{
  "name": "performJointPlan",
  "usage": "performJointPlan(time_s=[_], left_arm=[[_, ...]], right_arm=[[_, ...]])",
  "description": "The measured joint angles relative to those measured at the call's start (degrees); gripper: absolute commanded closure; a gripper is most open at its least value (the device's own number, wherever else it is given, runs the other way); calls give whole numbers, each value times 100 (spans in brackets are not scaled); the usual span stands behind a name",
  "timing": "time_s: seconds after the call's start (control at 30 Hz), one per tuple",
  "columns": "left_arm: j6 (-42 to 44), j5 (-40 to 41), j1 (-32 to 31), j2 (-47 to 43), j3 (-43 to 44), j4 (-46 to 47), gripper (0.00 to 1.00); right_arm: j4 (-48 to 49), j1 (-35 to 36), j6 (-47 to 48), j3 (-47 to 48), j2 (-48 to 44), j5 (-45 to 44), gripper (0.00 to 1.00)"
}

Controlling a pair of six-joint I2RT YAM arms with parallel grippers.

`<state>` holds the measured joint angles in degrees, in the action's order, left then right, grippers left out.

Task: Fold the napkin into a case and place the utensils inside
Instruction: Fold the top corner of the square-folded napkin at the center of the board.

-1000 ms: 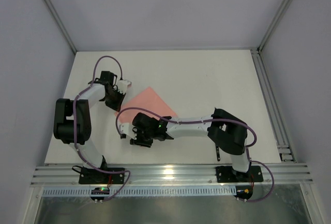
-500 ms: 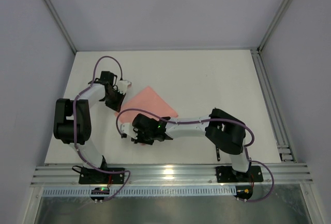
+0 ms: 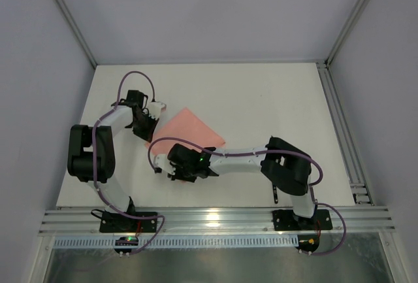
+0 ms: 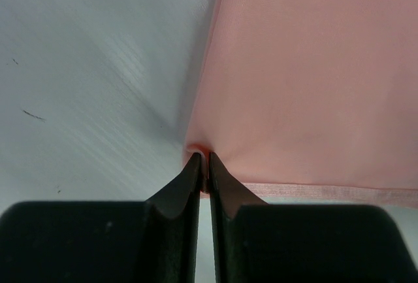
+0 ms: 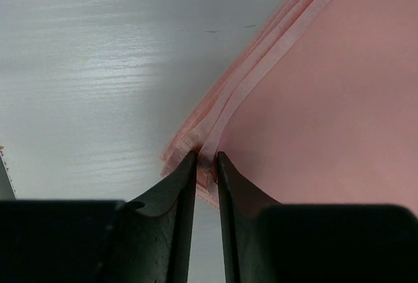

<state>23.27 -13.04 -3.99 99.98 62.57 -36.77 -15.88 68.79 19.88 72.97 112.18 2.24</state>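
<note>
Since a second ago the right hand has slid slightly rightward onto the cloth's near corner and drawn its fingers in, while the left arm has kept its place.

At the left, the left hand (image 4: 204,163) is clenched on the left corner of the napkin (image 3: 193,130), its tips nearly touching with the pink hem pinched between them. The napkin lies flat left of centre on the white desk (image 3: 274,100). It is salmon-pink, smooth with a faint sheen, and folded into a stack whose hemmed edges fan out slightly at the near corner. There the right hand (image 5: 206,161) grasps the corner of the layers.

Broad desk surface runs far and right of the cloth, bounded by grey walls (image 3: 196,8), a metal rail (image 3: 346,139) along the right edge and another across the near edge.
</note>
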Motion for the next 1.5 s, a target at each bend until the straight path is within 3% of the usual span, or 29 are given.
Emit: performJointPlan(time_s=[0.4, 0.63, 0.77, 0.87, 1.0, 1.1, 1.2, 1.33, 1.5], left_arm=[[17, -4, 0, -22, 0, -35, 90], [17, -24, 0, -24, 0, -37, 90], [17, -26, 0, -24, 0, -37, 90], [17, -28, 0, -24, 0, -37, 89], [22, -33, 0, -24, 0, -39, 80], [48, -48, 0, -39, 0, -44, 69], [98, -50, 0, -118, 0, -70, 51], [136, -46, 0, -393, 0, -76, 43], [186, -66, 42, -791, 0, -9, 41]], right_arm=[[-140, -2, -68, 0, -190, -105, 77], [-179, -31, -74, 0, -197, -127, 83], [-184, -76, -74, 2, -197, -199, 96], [-225, -127, -72, 28, -197, -295, 96], [-278, -308, -7, 219, -197, -389, 96], [-256, -531, 133, 404, -192, -424, 96], [-181, -841, 361, 612, -175, -402, 96], [-118, -1209, 636, 911, -50, -240, 96], [-109, -1513, 885, 1469, 326, 118, 96]])
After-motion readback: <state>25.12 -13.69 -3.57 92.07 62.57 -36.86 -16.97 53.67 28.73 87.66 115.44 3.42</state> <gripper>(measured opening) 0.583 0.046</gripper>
